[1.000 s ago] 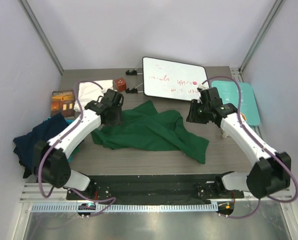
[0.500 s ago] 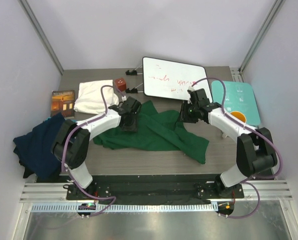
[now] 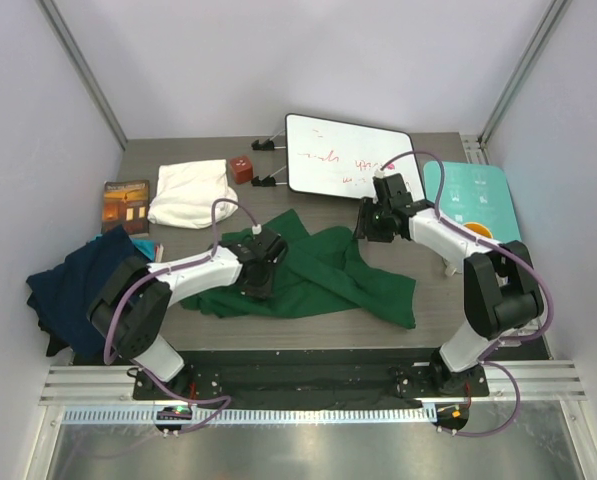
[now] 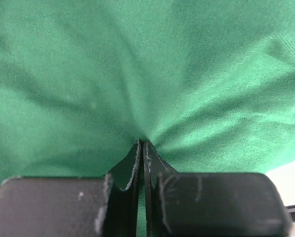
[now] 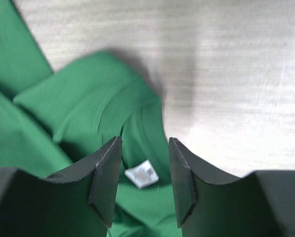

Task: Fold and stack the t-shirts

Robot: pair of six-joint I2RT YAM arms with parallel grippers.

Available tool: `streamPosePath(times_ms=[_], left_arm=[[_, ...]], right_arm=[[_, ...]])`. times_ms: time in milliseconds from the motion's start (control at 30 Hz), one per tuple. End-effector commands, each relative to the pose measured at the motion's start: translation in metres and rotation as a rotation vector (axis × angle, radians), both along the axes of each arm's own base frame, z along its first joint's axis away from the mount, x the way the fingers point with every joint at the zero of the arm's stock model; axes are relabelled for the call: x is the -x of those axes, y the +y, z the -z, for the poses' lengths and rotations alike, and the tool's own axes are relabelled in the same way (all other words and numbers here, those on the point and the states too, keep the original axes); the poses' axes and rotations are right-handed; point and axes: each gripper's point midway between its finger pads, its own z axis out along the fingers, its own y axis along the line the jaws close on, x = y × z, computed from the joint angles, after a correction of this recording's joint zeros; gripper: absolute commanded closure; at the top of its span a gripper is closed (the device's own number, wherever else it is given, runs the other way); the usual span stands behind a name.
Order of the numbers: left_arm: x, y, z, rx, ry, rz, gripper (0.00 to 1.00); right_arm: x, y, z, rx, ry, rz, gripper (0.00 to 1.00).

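The dark green t-shirt (image 3: 323, 265), crumpled on the counter (image 3: 428, 315), has just been pinched in the left gripper (image 4: 141, 144) — the right gripper (image 5: 143, 150) is held part open over its collar (image 5: 142, 123) — so flattening can be started.

The overhead view is lit evenly and brightly from above, and only soft shadows are thrown on the table (image 3: 328, 332). A dull sheen is seen on the metal strip (image 3: 298, 450) along the bottom edge, and the corner posts (image 3: 84, 70) are splayed outward (wide-angle distortion). In the left wrist view the green t-shirt (image 4: 147, 64) is rendered sharply, its folds shaded toward the centre. In the right wrist view the tabletop is washed out by glare at right, and a blurred shadow is cast at upper centre.
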Motion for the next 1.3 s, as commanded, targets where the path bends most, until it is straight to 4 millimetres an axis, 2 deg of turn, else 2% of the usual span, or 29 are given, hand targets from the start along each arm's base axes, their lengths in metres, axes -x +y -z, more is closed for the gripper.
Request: streamPosePath(times_ms=[0,67,167,200,300,333,500,667,700,733,767,800,833,967,1067,1100,1200,1233,1267], left_arm=[[0.014,0.001,-0.004,0.036,0.034,-0.002,0.97],[0.015,0.003,-0.006,0.039,0.025,-0.01,0.97],[0.017,0.006,-0.007,0.036,0.02,-0.015,0.97],[0.017,0.005,-0.008,0.039,0.017,-0.013,0.97],[0.015,0.006,-0.01,0.025,0.013,-0.012,0.97],[0.014,0.007,-0.01,0.022,0.012,-0.012,0.97],[0.014,0.008,-0.007,0.008,0.017,-0.011,0.97],[0.013,0.008,-0.006,0.001,0.017,-0.011,0.98],[0.013,0.009,-0.006,0.0,0.016,-0.011,0.98],[0.013,0.009,-0.006,0.0,0.014,-0.012,0.98],[0.013,0.009,-0.006,-0.002,0.014,-0.012,0.98],[0.013,0.009,-0.006,-0.002,0.012,-0.013,0.98],[0.012,0.01,-0.007,-0.004,0.008,-0.015,0.98],[0.01,0.011,-0.008,-0.007,-0.003,-0.019,0.98],[0.009,0.012,-0.01,-0.011,-0.015,-0.025,0.98],[0.008,0.013,-0.011,-0.012,-0.021,-0.03,0.98],[0.005,0.015,-0.016,-0.014,-0.047,-0.043,0.98],[0.005,0.016,-0.018,-0.012,-0.052,-0.046,0.97],[0.004,0.016,-0.02,-0.007,-0.06,-0.051,0.96]], right_arm=[[-0.032,0.005,-0.007,0.017,-0.06,0.013,0.51],[-0.039,0.009,-0.007,0.005,-0.065,0.006,0.5],[-0.049,0.018,0.004,-0.015,-0.063,-0.006,0.5],[-0.052,0.018,0.014,-0.011,-0.051,-0.005,0.5],[-0.059,0.026,0.021,-0.028,-0.034,-0.023,0.48],[-0.059,0.029,0.029,-0.033,-0.018,-0.034,0.47],[-0.055,0.047,0.038,-0.125,-0.004,-0.064,0.44],[-0.047,0.055,0.064,-0.127,0.073,-0.098,0.44],[-0.043,0.058,0.067,-0.136,0.09,-0.11,0.48],[-0.041,0.059,0.07,-0.138,0.096,-0.111,0.58],[-0.041,0.059,0.07,-0.137,0.093,-0.107,0.71],[-0.041,0.06,0.068,-0.132,0.08,-0.102,0.94],[-0.037,0.057,0.071,-0.133,0.085,-0.095,0.99],[-0.033,0.056,0.057,-0.146,0.052,-0.096,0.99],[-0.031,0.049,0.038,-0.128,-0.001,-0.081,0.99],[-0.03,0.046,0.023,-0.129,-0.037,-0.077,0.99],[-0.027,0.037,-0.001,-0.11,-0.09,-0.064,0.99],[-0.027,0.035,-0.027,-0.122,-0.148,-0.064,0.99],[-0.025,0.032,-0.037,-0.113,-0.17,-0.055,0.99]])
